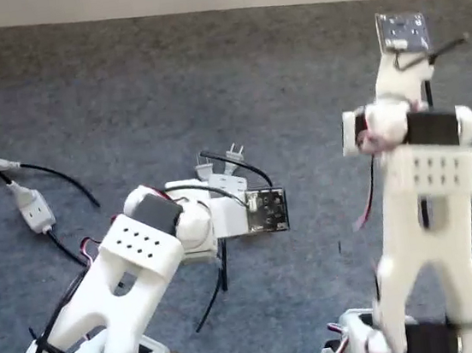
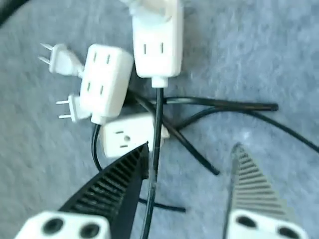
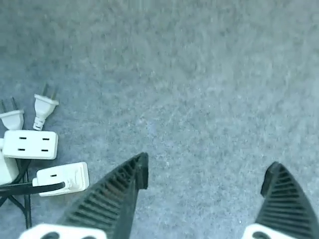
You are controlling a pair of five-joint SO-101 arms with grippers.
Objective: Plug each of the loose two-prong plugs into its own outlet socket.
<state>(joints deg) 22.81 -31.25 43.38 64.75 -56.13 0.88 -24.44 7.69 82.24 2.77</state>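
1. My left gripper point(image 2: 190, 149) hangs with fingers apart over the white outlet sockets point(image 2: 104, 82); a loose plug point(image 2: 57, 57) and a second plug point(image 2: 70, 107) lie just beside them.
2. My right gripper point(image 3: 208, 162) is likewise apart, above grey carpet point(image 3: 199, 74) near them.

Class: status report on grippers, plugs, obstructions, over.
Left gripper open, above white plastic outlet blocks. Right gripper open, over grey carpet. Two white two-prong plugs unplugged. Black cables crossing among blocks.

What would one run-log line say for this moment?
left gripper: open, over white outlet blocks | right gripper: open, over grey carpet | two-prong plugs: two loose, prongs bare
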